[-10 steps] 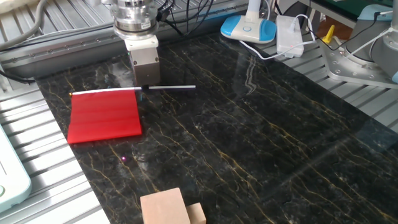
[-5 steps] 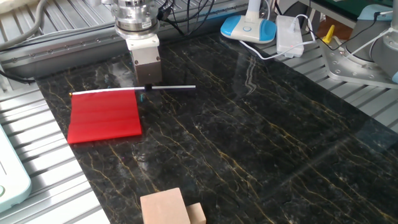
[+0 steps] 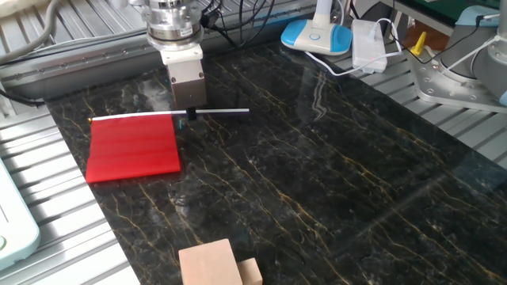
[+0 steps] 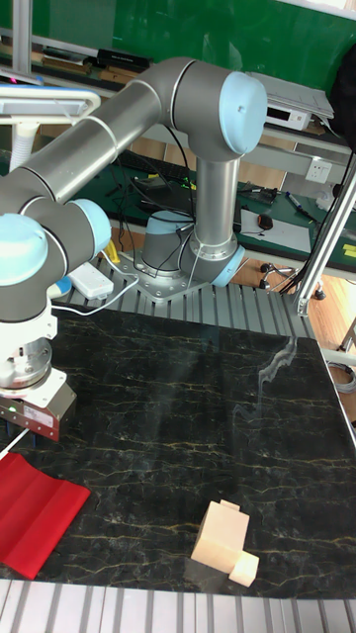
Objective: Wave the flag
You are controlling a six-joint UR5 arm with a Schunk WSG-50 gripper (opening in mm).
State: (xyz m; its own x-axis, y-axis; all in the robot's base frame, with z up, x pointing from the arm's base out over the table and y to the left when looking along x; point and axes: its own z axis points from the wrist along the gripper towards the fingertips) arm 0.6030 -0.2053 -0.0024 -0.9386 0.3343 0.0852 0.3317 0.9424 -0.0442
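Small bright-red rectangular flag (image 3: 133, 147) lies flat on the dark marble table (image 3: 317, 174); we see the silver two-finger gripper (image 3: 188, 113) open beside its thin white stick (image 3: 214, 112); no writing is readable

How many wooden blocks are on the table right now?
3: a larger wooden block at the table's near edge, and two smaller wooden blocks touching it.

The tabletop (image 3: 333, 174) is a dark, glossy marble slab with gold veins, framed by ribbed metal rails. On it, far left, the flag (image 3: 133, 148) lies flat, its red sheet creased and its white stick along the far edge. At the near edge sit pale wooden blocks (image 3: 218, 265), well apart from the flag.
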